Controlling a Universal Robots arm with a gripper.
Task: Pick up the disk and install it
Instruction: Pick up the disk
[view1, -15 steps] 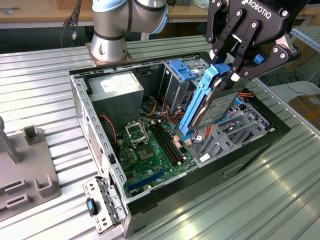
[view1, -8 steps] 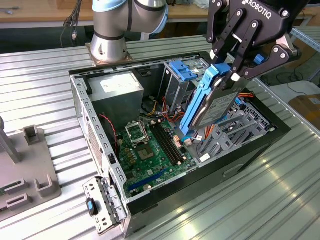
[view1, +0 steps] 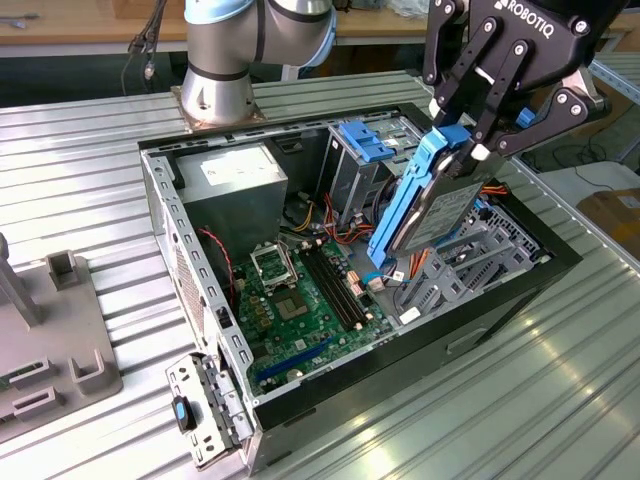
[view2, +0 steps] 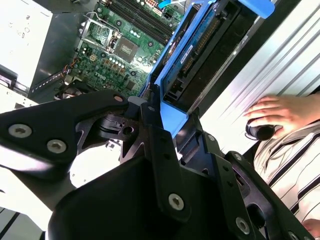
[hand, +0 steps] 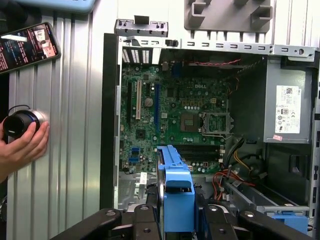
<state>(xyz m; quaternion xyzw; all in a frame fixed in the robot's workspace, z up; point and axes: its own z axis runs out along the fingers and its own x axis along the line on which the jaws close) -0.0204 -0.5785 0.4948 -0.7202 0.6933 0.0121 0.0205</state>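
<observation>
While gripper (view1: 462, 135) clamps disk (view1: 440, 205) tilted over case (view1: 190, 250) | motherboard (view1: 300, 290) lies inside

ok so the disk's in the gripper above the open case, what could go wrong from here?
1. The gripper holds the disk by its upper end, tilted; it may pivot or slip and go in crooked.
2. Orange and red cables lie just under the disk's lower end and could snag or get pinched.
3. A person's hand rests beside the case and could get hit if it moves into the arm's likely path.
</observation>
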